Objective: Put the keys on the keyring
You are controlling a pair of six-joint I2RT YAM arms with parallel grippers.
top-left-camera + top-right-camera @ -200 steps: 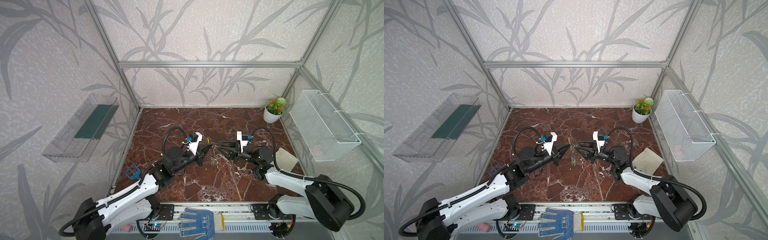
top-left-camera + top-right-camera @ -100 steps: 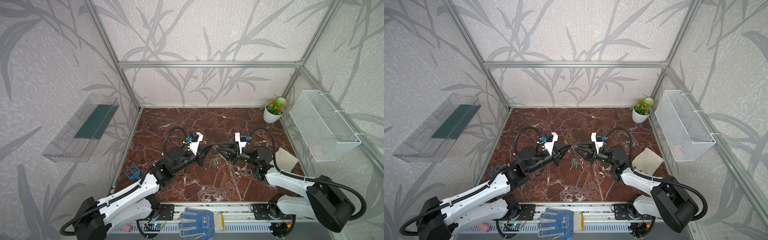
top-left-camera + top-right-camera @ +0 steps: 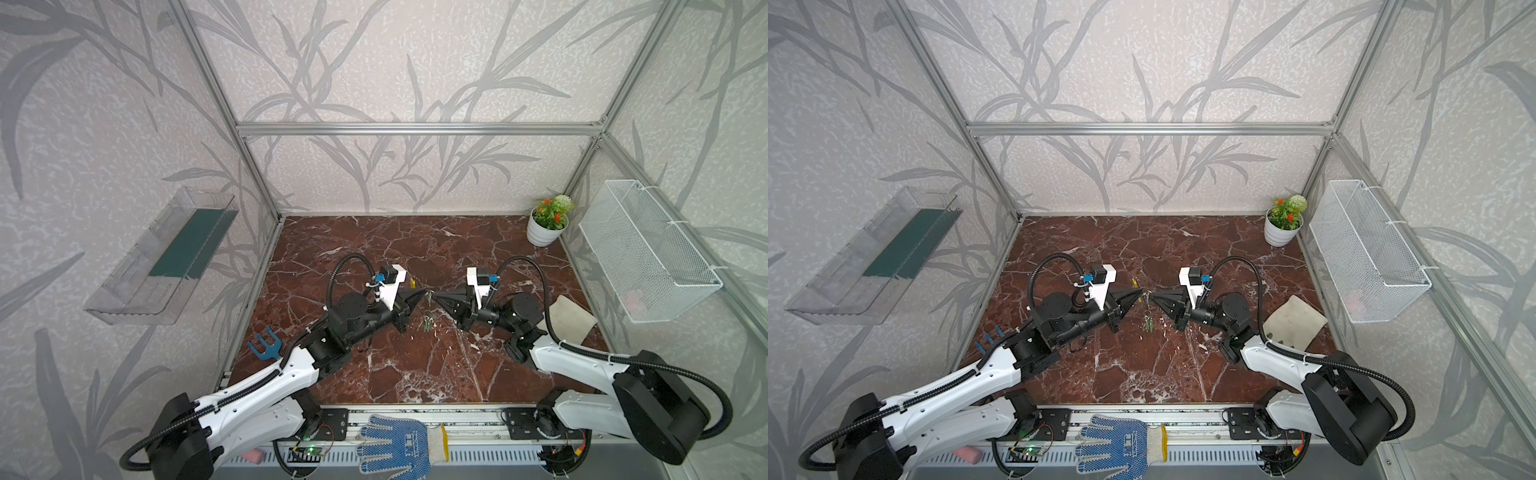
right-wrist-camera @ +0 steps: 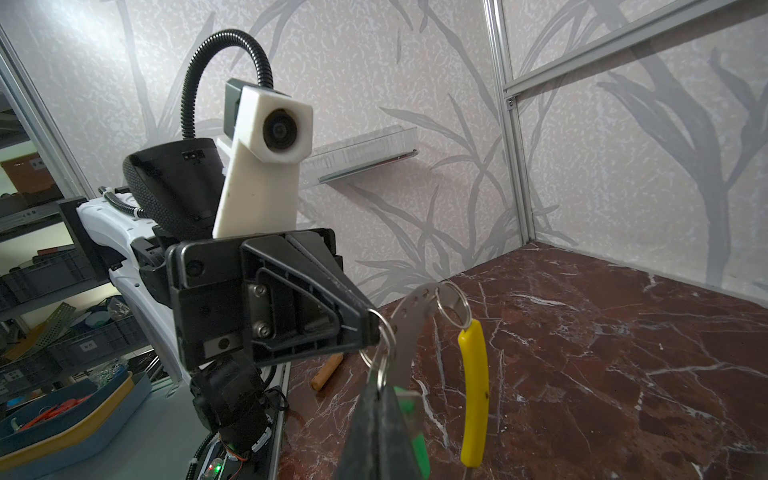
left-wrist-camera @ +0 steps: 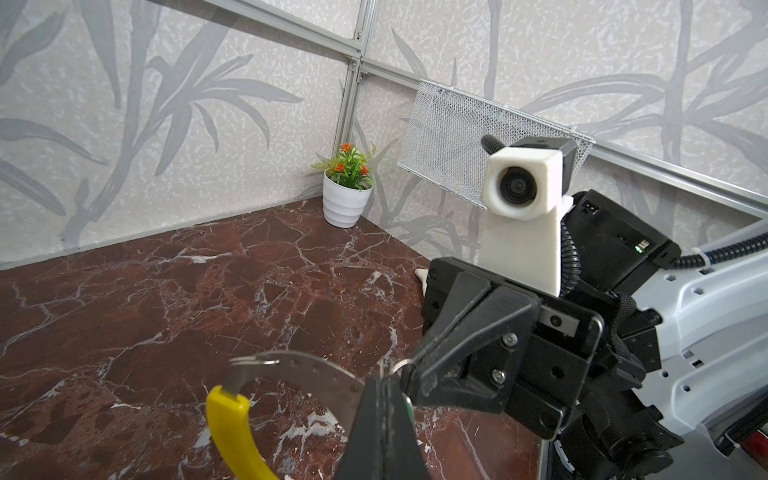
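Note:
In both top views my two grippers meet tip to tip above the middle of the marble floor. My left gripper (image 3: 424, 293) (image 5: 384, 388) is shut on the perforated grey band of the keyring (image 5: 307, 368), whose yellow sleeve (image 5: 232, 432) (image 4: 471, 390) curves away from it. My right gripper (image 3: 434, 295) (image 4: 380, 388) is shut on the small split ring of a key with a green head (image 4: 415, 432), right against the band (image 4: 409, 332). A second small ring (image 4: 453, 303) hangs on the band. More keys (image 3: 427, 325) (image 3: 1148, 324) hang below the tips.
A potted plant (image 3: 547, 226) stands in the back right corner, and a beige cloth (image 3: 571, 318) lies by the right arm. The right wall carries a wire basket (image 3: 646, 253), the left wall a clear shelf (image 3: 166, 257). A small orange cylinder (image 4: 328, 372) lies on the floor.
My right gripper has stayed close to the left gripper's tip, and its jaws have gone from open to shut. The left gripper has kept its hold on the keyring.

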